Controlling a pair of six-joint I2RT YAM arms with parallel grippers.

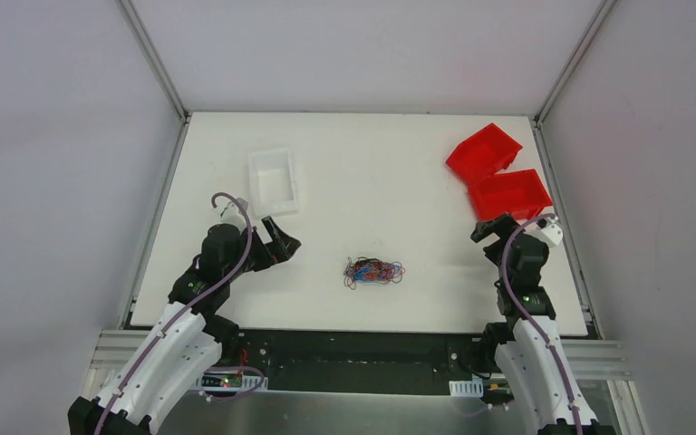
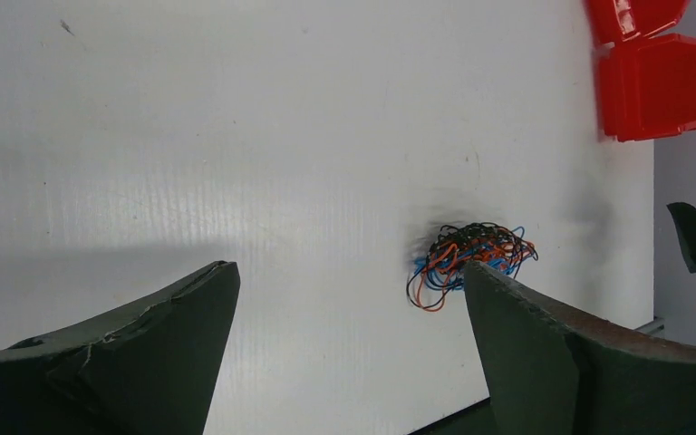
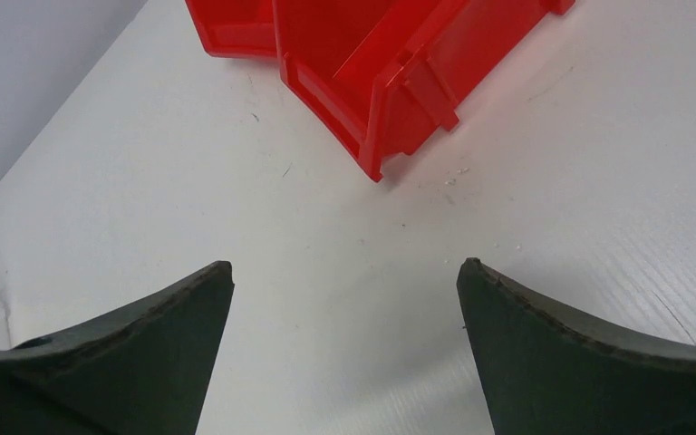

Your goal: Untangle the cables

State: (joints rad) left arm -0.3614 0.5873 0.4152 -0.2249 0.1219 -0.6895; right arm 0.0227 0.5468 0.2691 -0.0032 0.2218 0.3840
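Observation:
The cables lie in one tangled bunch of thin blue, orange, red and black wires near the front middle of the white table. The bunch also shows in the left wrist view, partly behind my right finger there. My left gripper is open and empty, well left of the bunch. My right gripper is open and empty at the right side, far from the bunch and just in front of the red bins. In the right wrist view the open gripper has bare table between its fingers.
Two red plastic bins stand at the back right; they also show in the right wrist view and the left wrist view. A white rectangular tray sits at the back left. Grey walls enclose the table.

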